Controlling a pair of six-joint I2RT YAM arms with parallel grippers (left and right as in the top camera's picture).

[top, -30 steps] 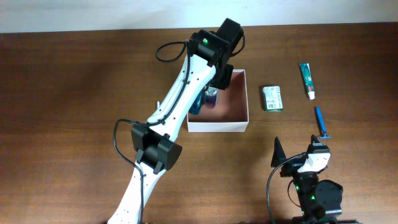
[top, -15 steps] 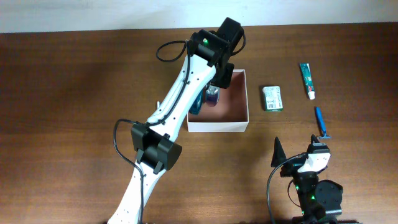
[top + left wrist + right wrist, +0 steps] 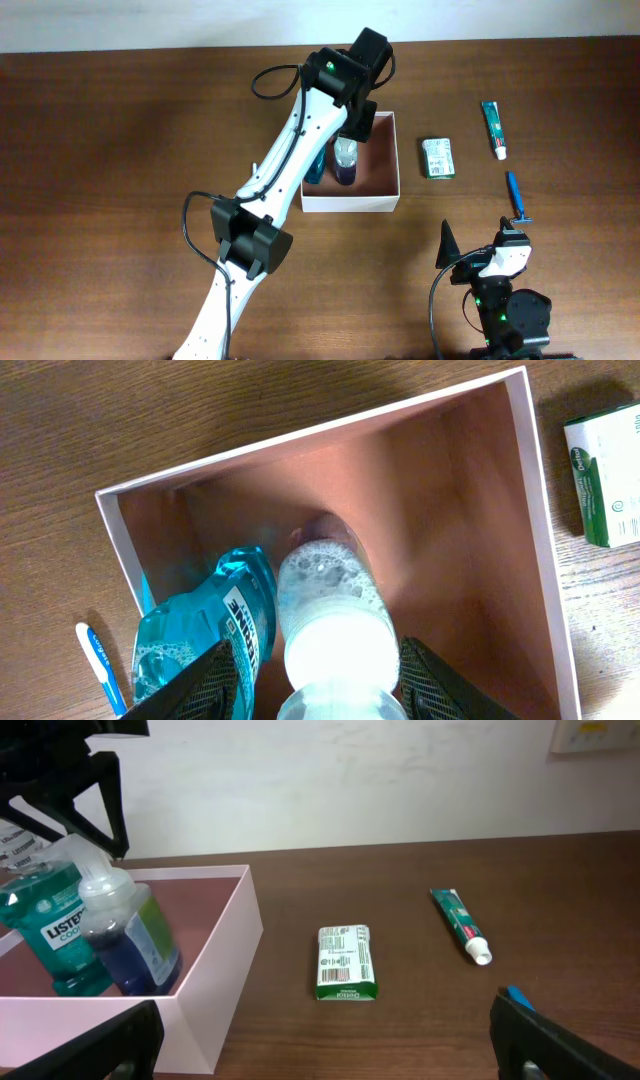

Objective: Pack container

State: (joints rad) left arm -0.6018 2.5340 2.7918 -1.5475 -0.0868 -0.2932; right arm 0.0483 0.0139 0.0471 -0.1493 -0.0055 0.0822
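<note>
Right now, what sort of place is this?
Probably a robot lab bench, not a home: bare wooden table against a plain white wall, with a soap packet, toothpaste and razor laid out beside the container.

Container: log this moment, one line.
left tool open over purple bottle | it stands in container beside mouthwash | right tool open, empty

**Right half free, left half blocked**

A blue bottle [image 3: 315,166] and a purple bottle [image 3: 345,162] stand side by side in the left half of the box [image 3: 350,204]. The left arm [image 3: 290,150] and left pincer [image 3: 320,665] hang over them, barring that side from above. The right half is bare floor, open from above. Right of the box, soap [image 3: 438,158], tube [image 3: 494,128] and razor [image 3: 517,197] lie well apart on the desk [image 3: 120,150], gaps between.
</note>
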